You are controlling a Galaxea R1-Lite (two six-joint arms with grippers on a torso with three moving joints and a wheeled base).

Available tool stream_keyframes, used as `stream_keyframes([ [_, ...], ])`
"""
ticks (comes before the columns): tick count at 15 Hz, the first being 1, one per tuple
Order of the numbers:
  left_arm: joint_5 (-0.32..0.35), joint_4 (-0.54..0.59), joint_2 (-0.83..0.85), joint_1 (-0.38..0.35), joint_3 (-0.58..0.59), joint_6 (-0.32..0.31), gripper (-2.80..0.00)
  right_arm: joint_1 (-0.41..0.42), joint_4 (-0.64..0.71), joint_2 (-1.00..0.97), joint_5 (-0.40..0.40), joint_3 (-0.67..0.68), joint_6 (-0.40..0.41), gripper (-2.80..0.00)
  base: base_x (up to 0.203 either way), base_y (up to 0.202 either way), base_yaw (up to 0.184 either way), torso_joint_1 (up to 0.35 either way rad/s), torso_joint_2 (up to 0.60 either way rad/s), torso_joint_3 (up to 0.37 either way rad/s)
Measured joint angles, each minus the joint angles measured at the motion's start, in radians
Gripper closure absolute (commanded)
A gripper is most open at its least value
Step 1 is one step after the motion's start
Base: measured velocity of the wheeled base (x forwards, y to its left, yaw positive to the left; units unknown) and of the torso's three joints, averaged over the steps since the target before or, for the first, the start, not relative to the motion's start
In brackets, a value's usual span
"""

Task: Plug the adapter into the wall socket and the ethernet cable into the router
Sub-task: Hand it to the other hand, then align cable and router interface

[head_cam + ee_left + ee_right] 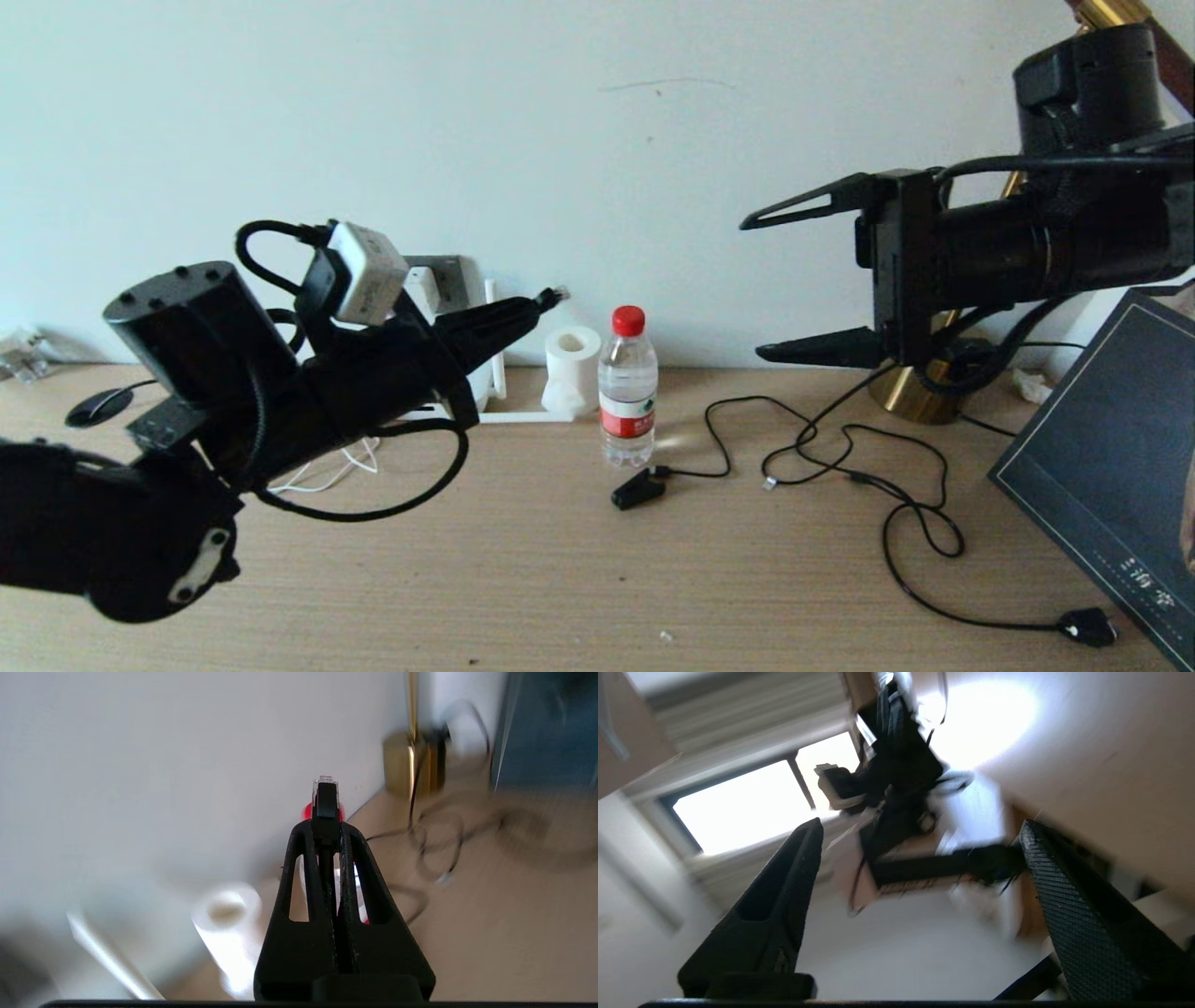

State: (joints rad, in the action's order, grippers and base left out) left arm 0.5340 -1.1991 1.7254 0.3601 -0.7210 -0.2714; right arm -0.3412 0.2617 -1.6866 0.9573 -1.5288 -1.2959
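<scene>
My left gripper (537, 306) is raised over the table's left, shut on the ethernet cable's black connector (553, 297). The connector's clear tip (325, 780) sticks out past the closed fingertips (303, 833). A thick black loop of cable (411, 499) hangs under the arm. Behind the arm, the grey wall socket (459, 278) stands against the wall with the white adapter (423, 287) on its face. The router is mostly hidden; one white antenna (499, 359) and its base edge (523, 416) show. My right gripper (752, 287) hangs open and empty, high on the right.
A water bottle (627, 387) and a paper roll (571, 369) stand right of the router. A small black plug (637, 487) with a thin black cord (896, 485) lies mid-table. A brass lamp base (910, 392), a dark box (1111, 467) and a mouse (93, 406) sit at the edges.
</scene>
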Motion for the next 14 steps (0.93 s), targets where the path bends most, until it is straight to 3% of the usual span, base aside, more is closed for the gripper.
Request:
stream_keyframes([
  [2, -0.079, 0.013, -0.039, -0.014, 0.017, 0.224, 0.00, 0.004, -0.001, 0.059, -0.120, 0.080, 0.085, -2.80, 0.000, 0.000, 0.000, 0.000, 0.00, 0.000],
  [6, -0.107, 0.124, -0.162, -0.019, 0.083, 0.482, 0.00, -0.009, -0.010, 0.192, -0.377, 0.279, 0.293, -2.80, 0.000, 0.000, 0.000, 0.000, 0.00, 0.000],
  [8, -0.115, 0.228, -0.238, -0.020, 0.105, 0.582, 0.00, -0.041, -0.051, 0.275, -0.525, 0.383, 0.357, -2.80, 0.000, 0.000, 0.000, 0.000, 0.00, 0.000],
  [10, -0.132, 0.338, -0.312, -0.019, 0.115, 0.641, 0.00, -0.071, -0.081, 0.365, -0.630, 0.465, 0.415, -2.80, 0.000, 0.000, 0.000, 0.000, 0.00, 0.000],
  [12, -0.200, 0.454, -0.371, -0.018, 0.115, 0.666, 0.00, -0.097, -0.092, 0.485, -0.670, 0.532, 0.458, -2.80, 0.000, 0.000, 0.000, 0.000, 0.00, 0.000],
  [14, -0.297, 0.488, -0.397, -0.017, 0.114, 0.701, 0.00, -0.090, -0.094, 0.623, -0.708, 0.593, 0.516, -2.80, 0.000, 0.000, 0.000, 0.000, 0.00, 0.000],
])
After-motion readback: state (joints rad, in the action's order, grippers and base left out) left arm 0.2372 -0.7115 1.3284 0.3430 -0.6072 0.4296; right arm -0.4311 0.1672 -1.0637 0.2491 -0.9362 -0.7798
